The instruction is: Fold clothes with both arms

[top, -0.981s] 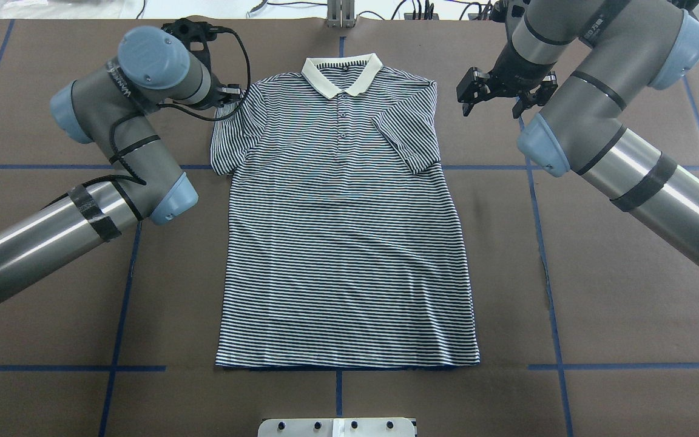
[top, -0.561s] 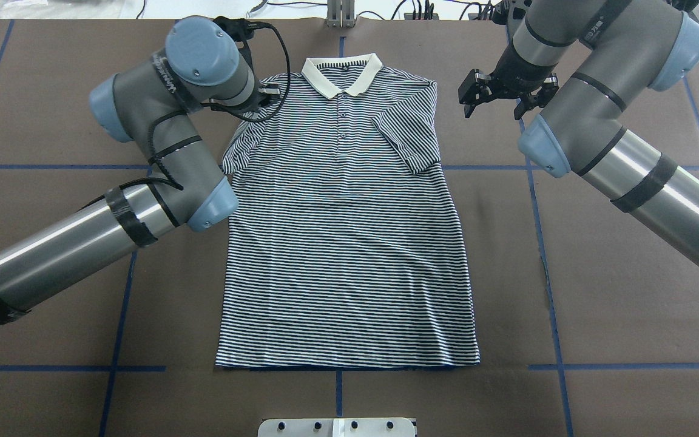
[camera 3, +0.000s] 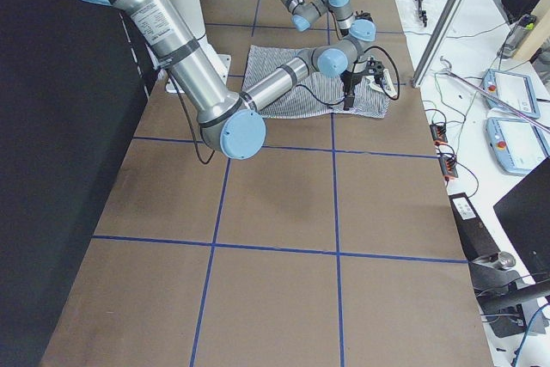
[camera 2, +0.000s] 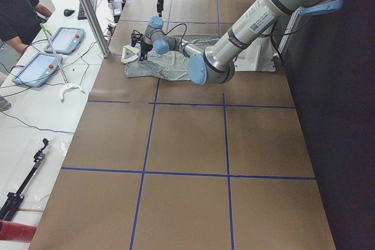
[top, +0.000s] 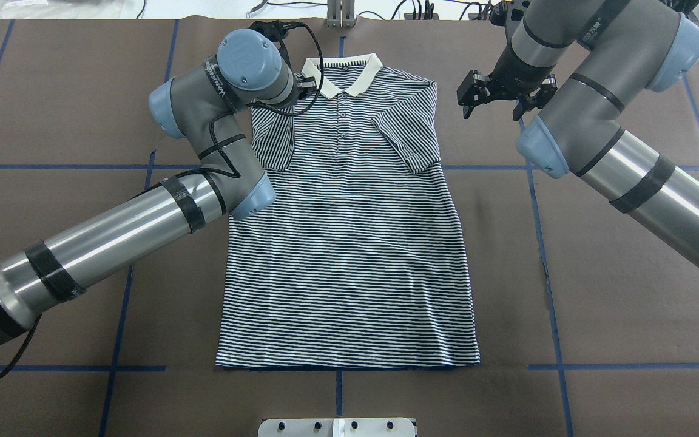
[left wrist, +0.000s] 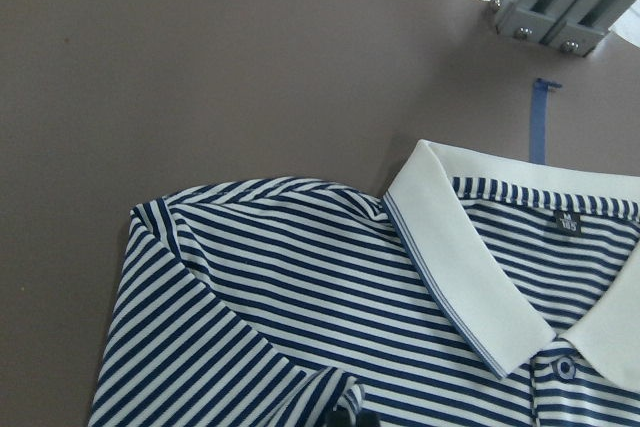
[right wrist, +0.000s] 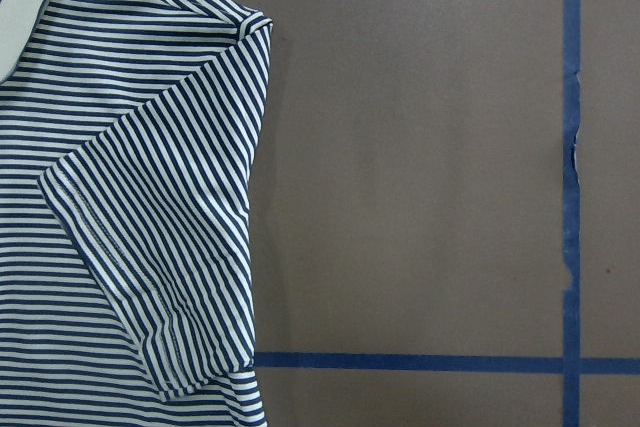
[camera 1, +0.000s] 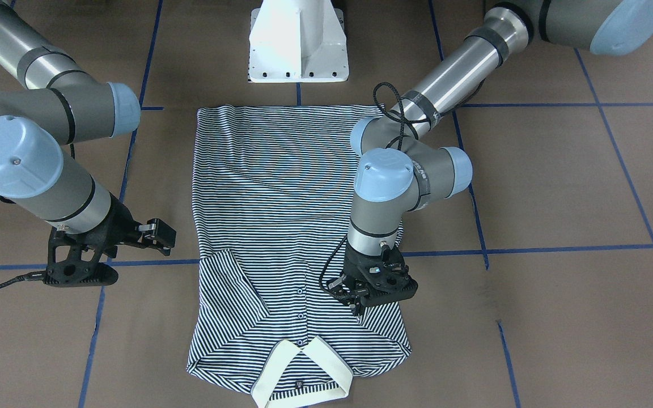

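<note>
Polo shirt (top: pixel 349 243) lies flat, one sleeve (top: pixel 273 142) pinched by left gripper (camera 1: pixel 359 307); right gripper (top: pixel 491 110) wide beside it.

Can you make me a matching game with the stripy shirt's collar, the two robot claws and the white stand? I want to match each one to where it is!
Things:
1. cream collar of the navy-and-white striped polo shirt
2. left black two-finger gripper
3. right black two-finger gripper
4. white metal pedestal base

Places:
A. over the bare brown table, beside the shirt
B. just past the shirt's hem
C. the shirt's end farthest from the robot
D. over the shirt, close to its collar

Pairs: 1-C, 2-D, 3-A, 4-B.
</note>
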`<state>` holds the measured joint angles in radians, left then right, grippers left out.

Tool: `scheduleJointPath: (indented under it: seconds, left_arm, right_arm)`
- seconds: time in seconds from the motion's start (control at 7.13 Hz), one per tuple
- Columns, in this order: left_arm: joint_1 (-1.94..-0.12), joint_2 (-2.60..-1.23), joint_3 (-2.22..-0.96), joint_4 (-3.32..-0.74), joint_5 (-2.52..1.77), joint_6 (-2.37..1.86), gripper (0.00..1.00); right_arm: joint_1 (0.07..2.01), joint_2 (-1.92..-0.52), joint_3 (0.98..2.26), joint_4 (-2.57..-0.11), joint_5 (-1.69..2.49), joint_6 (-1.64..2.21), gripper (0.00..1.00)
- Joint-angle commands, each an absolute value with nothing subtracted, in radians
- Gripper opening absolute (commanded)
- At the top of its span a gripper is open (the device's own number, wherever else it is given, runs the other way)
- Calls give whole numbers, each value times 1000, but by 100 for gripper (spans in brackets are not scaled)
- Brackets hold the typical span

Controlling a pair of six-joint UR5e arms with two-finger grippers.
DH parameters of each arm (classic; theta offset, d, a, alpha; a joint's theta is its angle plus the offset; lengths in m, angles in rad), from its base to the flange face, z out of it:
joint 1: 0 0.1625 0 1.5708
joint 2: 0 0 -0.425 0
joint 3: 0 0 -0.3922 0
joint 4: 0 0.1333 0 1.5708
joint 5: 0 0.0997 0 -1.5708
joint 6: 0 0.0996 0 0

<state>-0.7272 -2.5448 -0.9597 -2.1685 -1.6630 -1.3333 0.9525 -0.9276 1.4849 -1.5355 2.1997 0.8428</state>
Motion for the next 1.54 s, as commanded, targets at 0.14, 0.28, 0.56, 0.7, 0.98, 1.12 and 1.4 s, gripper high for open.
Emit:
scheduleJointPath:
  seconds: [0.14, 0.28, 0.56, 0.7, 0.98, 1.12, 1.4]
  left_arm:
    - [-727, -2533, -1029, -2180, -1654, -1324, 100]
    - [-727, -2487, -1119, -2160, -1673, -1322, 100]
    - [-727, -2336, -1394, -1958, -1773, -1246, 100]
    - [-726, -2259, -1516, -1874, -1785, -1200, 100]
    - [-695, -2089, -1804, -1771, -1802, -1166, 100]
    - [-665, -2053, -1881, -1717, -1801, -1157, 100]
    - [-638, -2051, -1904, -1703, -1801, -1166, 100]
  right_arm:
    - [951, -930, 1485, -1536, 2200, 844, 100]
    - [951, -934, 1492, -1534, 2200, 847, 100]
    - [884, -1032, 1633, -1523, 2186, 1001, 100]
    - [829, -1128, 1742, -1464, 2136, 1087, 100]
    - [645, -1356, 1924, -1264, 1970, 1336, 100]
    - [553, -1447, 1983, -1206, 1915, 1424, 100]
    - [323, -1489, 2025, -1206, 1696, 1544, 100]
